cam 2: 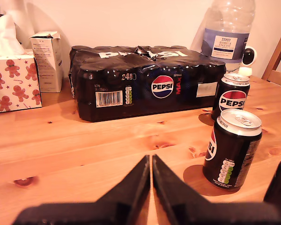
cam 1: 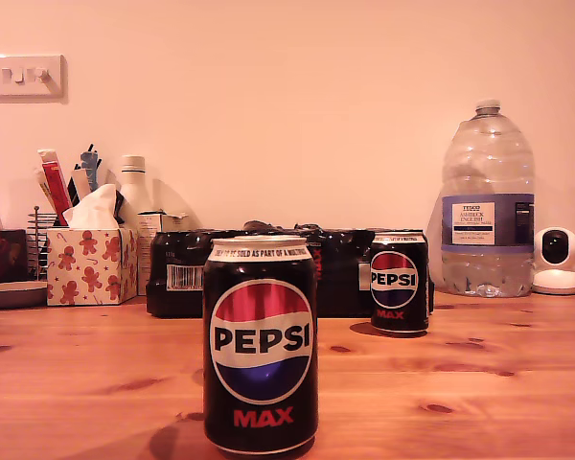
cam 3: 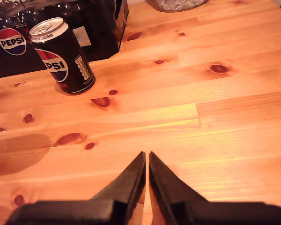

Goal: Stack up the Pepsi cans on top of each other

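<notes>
3 pepsi cans [cam 1: 260, 345] [cam 1: 399, 284] stand unstacked.

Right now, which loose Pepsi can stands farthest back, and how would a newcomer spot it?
Find the black shrink-wrapped multipack along the wall. At its end toward the exterior view's right, near the big water bottle, stands the far Pepsi can. Unlike the near Pepsi can up front, it stands right beside the pack.

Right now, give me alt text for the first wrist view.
My first gripper, jaws nearly shut and empty, hangs over a wooden table. Three upright Pepsi cans stand ahead, with a black multipack, a tissue box and a water bottle behind.
</notes>
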